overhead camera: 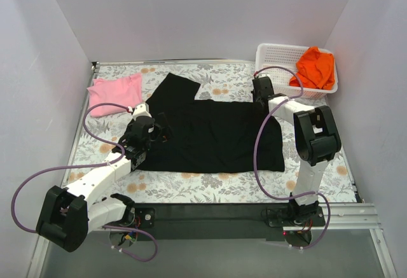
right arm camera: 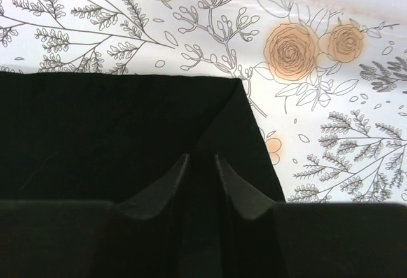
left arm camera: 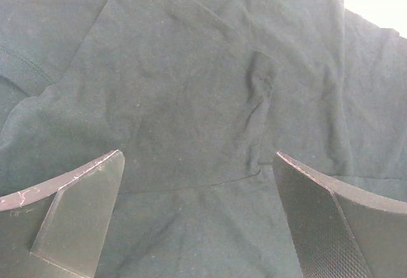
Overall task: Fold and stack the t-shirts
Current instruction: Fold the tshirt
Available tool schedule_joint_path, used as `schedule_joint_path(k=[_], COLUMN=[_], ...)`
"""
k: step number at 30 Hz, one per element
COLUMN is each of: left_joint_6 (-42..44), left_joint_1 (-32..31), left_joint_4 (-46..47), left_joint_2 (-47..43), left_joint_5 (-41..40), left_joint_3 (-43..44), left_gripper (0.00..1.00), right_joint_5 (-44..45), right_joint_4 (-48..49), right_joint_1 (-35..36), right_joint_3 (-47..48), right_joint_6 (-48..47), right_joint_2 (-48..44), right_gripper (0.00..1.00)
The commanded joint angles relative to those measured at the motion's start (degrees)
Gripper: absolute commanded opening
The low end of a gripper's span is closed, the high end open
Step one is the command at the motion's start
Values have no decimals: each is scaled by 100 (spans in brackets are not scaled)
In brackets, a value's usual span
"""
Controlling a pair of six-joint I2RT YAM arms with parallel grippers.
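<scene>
Black t-shirt [overhead camera: 210, 135]: lies spread flat across the middle of the frame on the desk [overhead camera: 210, 189], with one sleeve pointing toward the top edge.
Handling: it is likely light and fully limp. Lifted from one point it should sag and trail, so it probably needs two holds at once. It does not look fragile or slippery.
Where to hold: corners, hem edges and sleeve seams look best. A pinch mid-panel would only raise a tent of cloth.
Left fingers [left arm camera: 70, 208]: spread wide apart over the shirt's left part, with nothing between them.
Right fingers [right arm camera: 245, 195]: drawn almost together at the shirt's upper right corner. A ridge of cloth runs into the narrow gap, so they appear to pinch it.
Cloth texture: matte knit with fine wrinkles, a raised seam and a small pucker in the left wrist view.
Finger pads: one is finely ribbed, the other smooth and scuffed at its edge.
Desk cover: white, printed with grey leaf sprigs and orange roses.
Pink t-shirt [overhead camera: 114, 93]: a loosely flattened heap at upper left.
Orange t-shirt [overhead camera: 316, 67]: crumpled in the white mesh basket [overhead camera: 273, 54] at upper right.
</scene>
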Motion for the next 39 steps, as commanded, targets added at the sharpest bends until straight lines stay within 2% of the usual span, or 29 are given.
schedule_joint_path(k=[1,5,11,15,24,30,36,39], left_joint_6=[81,81,116,309,828,1355,1549,1777], left_joint_1=[21,21,21,21,47,47,47,56], left_joint_4=[-4,13,92,154,66,-259,-505,-514], left_joint_2=[-111,-128,205,784,3350,5440,6698,7147], left_joint_5=[-26,-44,-44,-87,-114,-605,-922,-1124], left_joint_3=[-19,-28,314,946,3538,5454,7009,7441], left_gripper=[96,96,97,97,97,94,90,89], right_joint_5=[45,1,10,19,-148,-341,-438,-552], right_joint_4=[90,90,177,213,221,230,300,388], right_joint_1=[-88,-124,-132,-159,-203,-220,-229,-238], right_joint_3=[-61,-96,-289,-517,-922,-948,-1062,-1141], right_joint_6=[47,3,-234,-243,-190,-225,-278,-269], right_joint_2=[-233,-224,-470,-856,-1586,-1674,-1744,-1823], right_gripper=[16,1,1,1,1,1,1,1])
